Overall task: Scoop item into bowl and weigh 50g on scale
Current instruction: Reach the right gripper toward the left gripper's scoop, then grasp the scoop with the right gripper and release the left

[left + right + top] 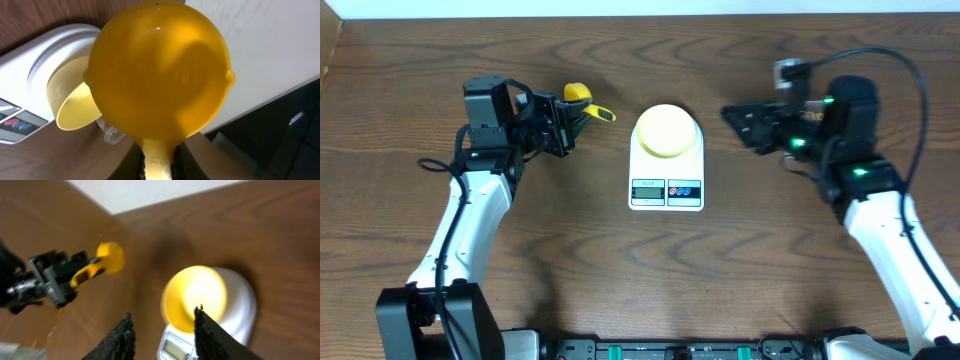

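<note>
Seeing a dark brown wood-grain table [400, 120] fill the overhead view, with a strip of white wall [620, 6] along its far edge. The left wrist view catches the same wall plus a dark patch past the table edge. The white scale [665, 175] sits mid-table between the two arms, its display and red/blue buttons on the near edge. The pale yellow-green bowl [667, 130] stands upright on the scale's platform; from overhead its inside reads as plain pale colour, and the right wrist view is too blurred to add more. The left gripper [567, 120] is clamped on the handle of a yellow scoop [580, 96], which sits left of the scale and apart from it. Nothing is in the scoop. A sliver of clear plastic [112, 136] peeks out under the scoop's rim, too little to identify. The right gripper [164, 312] is right of the scale, fingers parted with nothing between them.
</note>
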`<state>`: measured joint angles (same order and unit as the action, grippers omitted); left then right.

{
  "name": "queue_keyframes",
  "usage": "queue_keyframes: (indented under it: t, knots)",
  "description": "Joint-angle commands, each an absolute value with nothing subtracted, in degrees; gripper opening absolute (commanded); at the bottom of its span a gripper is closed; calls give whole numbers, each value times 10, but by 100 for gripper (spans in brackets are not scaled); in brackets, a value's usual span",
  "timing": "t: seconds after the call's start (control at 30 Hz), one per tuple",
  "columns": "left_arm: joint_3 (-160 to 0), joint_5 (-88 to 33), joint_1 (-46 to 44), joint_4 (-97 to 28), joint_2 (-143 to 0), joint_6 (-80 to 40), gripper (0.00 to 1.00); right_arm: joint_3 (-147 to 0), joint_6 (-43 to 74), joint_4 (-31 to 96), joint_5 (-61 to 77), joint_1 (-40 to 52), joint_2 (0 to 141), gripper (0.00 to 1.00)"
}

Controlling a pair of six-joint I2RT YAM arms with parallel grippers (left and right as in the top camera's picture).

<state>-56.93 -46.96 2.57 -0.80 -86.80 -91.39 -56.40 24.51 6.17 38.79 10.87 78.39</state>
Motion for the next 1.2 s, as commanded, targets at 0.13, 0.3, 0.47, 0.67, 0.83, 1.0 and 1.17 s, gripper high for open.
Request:
queue_keyframes:
  t: [0.13,0.3,0.47,0.67,0.83,1.0,1.17]
  knots:
    - [-576,-454,22,-6,-863,-914,7,-612,274,58,251,226,789,52]
    - [-576,-454,-9,-6,-863,-934,7,-616,274,46,185,277,789,58]
    - [-576,-450,-42,-5,-863,-969,7,-616,272,39,144,312,789,59]
    - [-576,-411,-83,-4,-863,-979,7,-616,272,36,97,343,790,60]
    - [-576,-395,-115,28,-863,-983,7,-615,272,36,73,358,802,59]
    - [-576,-396,-126,58,-863,-982,7,-615,273,36,59,361,827,59]
    - [-576,-399,-126,59,-863,-982,7,-615,274,27,59,361,849,59]
